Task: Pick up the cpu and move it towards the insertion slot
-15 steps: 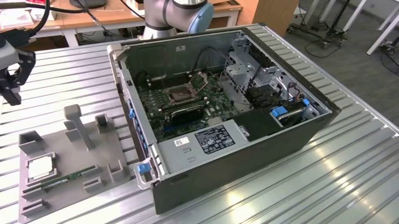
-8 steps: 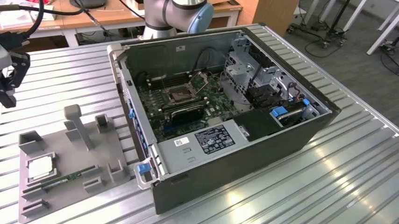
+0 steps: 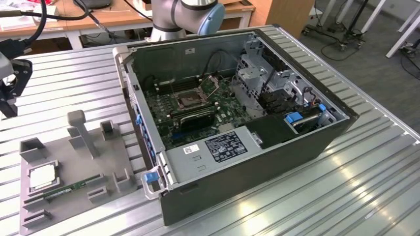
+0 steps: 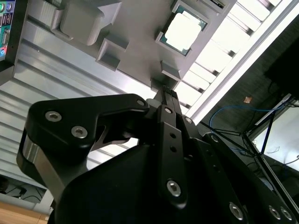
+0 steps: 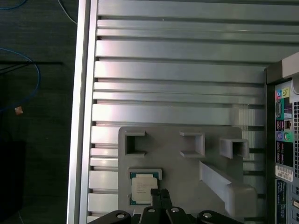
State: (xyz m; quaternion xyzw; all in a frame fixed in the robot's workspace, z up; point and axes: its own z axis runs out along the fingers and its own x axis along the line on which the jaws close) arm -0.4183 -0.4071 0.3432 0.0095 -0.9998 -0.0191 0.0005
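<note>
First wrist view shows the black two-fingered pincer [image 5: 158,192] with its slim fingertips pressed together and nothing between them. The second wrist view shows the same: the pincer [image 4: 167,91] is clenched and empty.

The small flat square cpu [image 5: 144,189], with a silvery-white metal top and a thin green rim, lies in its square pocket in the grey plastic fixture tray [image 5: 187,158]. The pincer hangs above the tray. From the second wrist view, where the cpu [image 4: 183,31] sits apart from the tips, I judge that there is no contact.

In the exterior view the cpu [image 3: 43,176] rests near the tray's edge on the exterior view's left, beside a long narrow green memory stick [image 3: 66,189]. The tray stands on a ribbed aluminium table [image 3: 367,162]. The square insertion slot [image 3: 188,100], with its silver frame and dark centre, is well apart, inside the open dark grey computer case [image 3: 276,152].

To do the pick well, I think the fingers must first spread wider than the chip and be centred over it. They should come down straight and close on two opposite edges, not on the top. The pocket walls leave little room, so a tilted approach could catch the tray or lift the chip crooked.
</note>
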